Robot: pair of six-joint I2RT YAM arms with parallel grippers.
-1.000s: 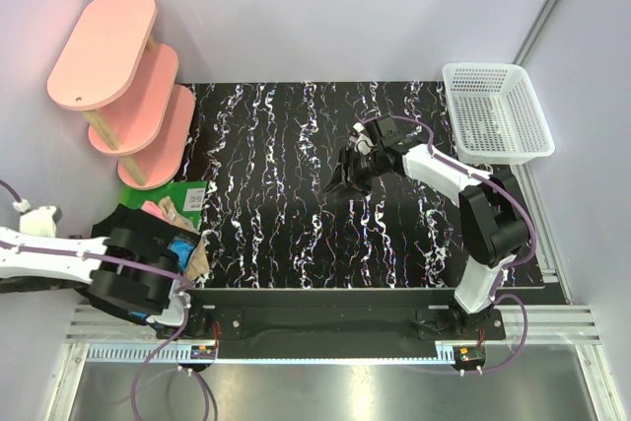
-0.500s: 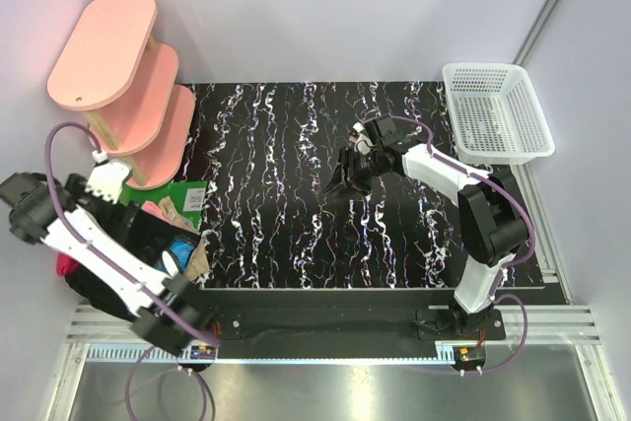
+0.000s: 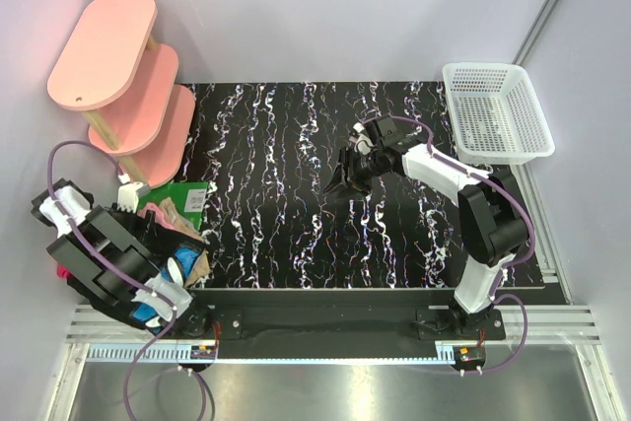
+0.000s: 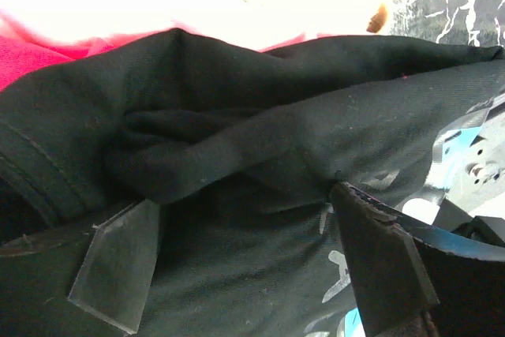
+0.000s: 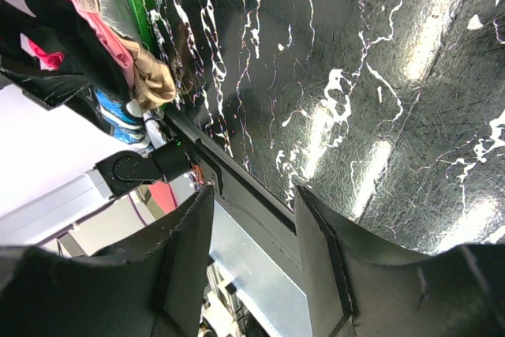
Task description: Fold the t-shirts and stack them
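The t-shirts lie in a heap at the table's near left corner: black cloth (image 4: 260, 108) with white print, magenta cloth (image 4: 31, 57), a pink tee (image 3: 153, 209) and a tan one (image 3: 199, 263). My left arm (image 3: 99, 258) bends over this heap and hides its own fingers from above. In the left wrist view my left gripper (image 4: 243, 196) is open, jaws wide apart and pressed onto the black t-shirt, with a bunched fold lying between them. My right gripper (image 3: 337, 182) hovers over the middle of the table, open and holding nothing (image 5: 252, 199). The heap also shows far off in the right wrist view, as pink cloth (image 5: 87, 5).
A flat green packet (image 3: 182, 194) lies by the heap. A pink three-tier shelf (image 3: 118, 86) stands at the back left. A white mesh basket (image 3: 498, 110) sits at the back right. The table top (image 3: 276, 145) is black with white marbling.
My left arm has swung from lying low at the far left to bending over the heap, and its jaws have narrowed slightly. The right arm has not moved.
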